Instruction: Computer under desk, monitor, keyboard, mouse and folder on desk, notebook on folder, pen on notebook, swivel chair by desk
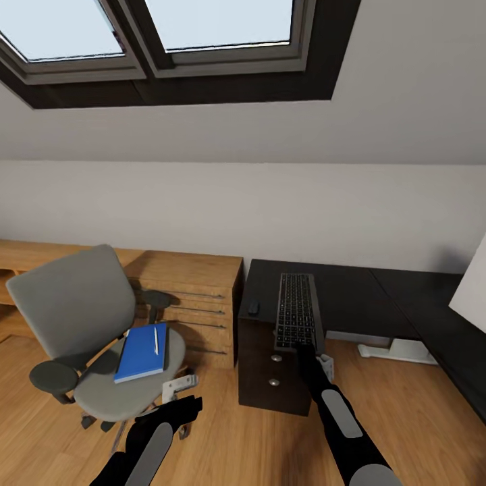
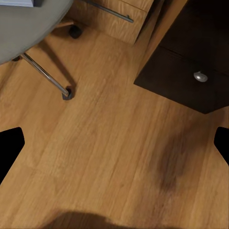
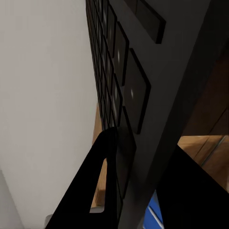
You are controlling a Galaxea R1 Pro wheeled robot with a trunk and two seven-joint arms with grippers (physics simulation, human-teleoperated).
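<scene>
Keyboard (image 1: 295, 310): lying lengthwise at centre frame in the head view, over the dark surface (image 1: 351, 297), its near end projecting past the front edge. The right gripper (image 1: 305, 349) is clamping that near end; the right wrist view is showing dark fingers (image 3: 102, 157) pinched on either side of the keyboard's (image 3: 129, 90) edge, so the jaws are closed on it. Judged as placement under way, not yet released.

Mouse (image 1: 254, 308): small dark item sitting on the surface left of the keyboard, close beside it. Likely already in position.

Monitor (image 1: 471, 287): pale slab showing at the right edge of the frame, over the surface's right wing; whether it is standing properly cannot be told.

Swivel chair (image 1: 81, 317): standing at lower left, near the surface's left end, with a wooden drawer unit (image 1: 196, 304) behind it. Final positioning is judged outstanding.

Folder (image 1: 142, 352): blue, lying on the chair seat, with a thin white pen (image 1: 156, 339) on top. If a notebook is sitting between them, it cannot be separated from the folder. Transfer and stacking are still to do.

Computer: not made out.

Left gripper (image 1: 181, 409): hanging low at bottom left; its wrist view is showing fingertips (image 2: 10, 143) spread wide over bare wooden floor (image 2: 114, 157), jaws open and empty.
</scene>
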